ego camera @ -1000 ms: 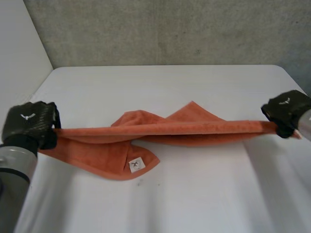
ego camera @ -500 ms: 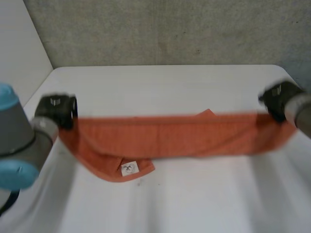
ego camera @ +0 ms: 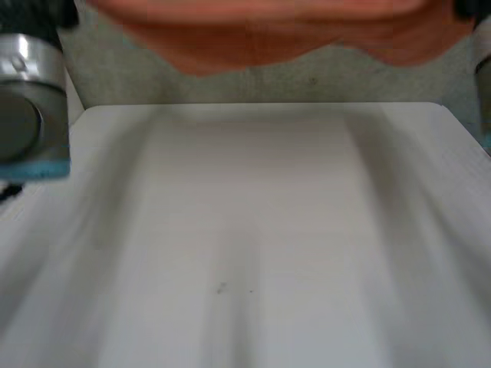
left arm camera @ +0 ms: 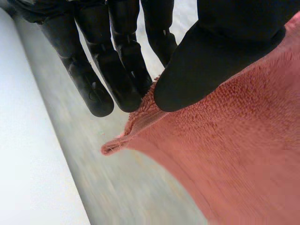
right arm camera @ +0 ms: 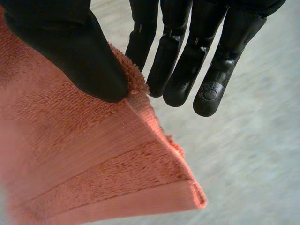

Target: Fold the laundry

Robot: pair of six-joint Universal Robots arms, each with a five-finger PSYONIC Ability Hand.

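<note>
**Towel up off table, pinched at both ends**

Orange terry towel [ego camera: 261, 31] held high above white table [ego camera: 245, 230], stretched across the top of head view between the two arms. Lower edge sagging in soft folds in front of grey wall [ego camera: 307, 80]. No contact with table. Grey joint and light-blue cap of left arm [ego camera: 31, 100] at left of head view.

Left wrist view: left hand [left arm camera: 220, 51] closed on towel in a pinch, thumb pressing terry against the fingers [left arm camera: 124, 79]. Grip just in from a corner, corner tip poking out past the fingertips. Rest of cloth hanging away below the thumb.

Right wrist view: right hand [right arm camera: 70, 51] gripping the same way, thumb clamping towel edge against straight fingers [right arm camera: 185, 70]. Grip near the other end's corner, with the flat woven border band and corner tip hanging free just beyond the thumb.

Both grips look firm, cloth taut at each pinch
</note>
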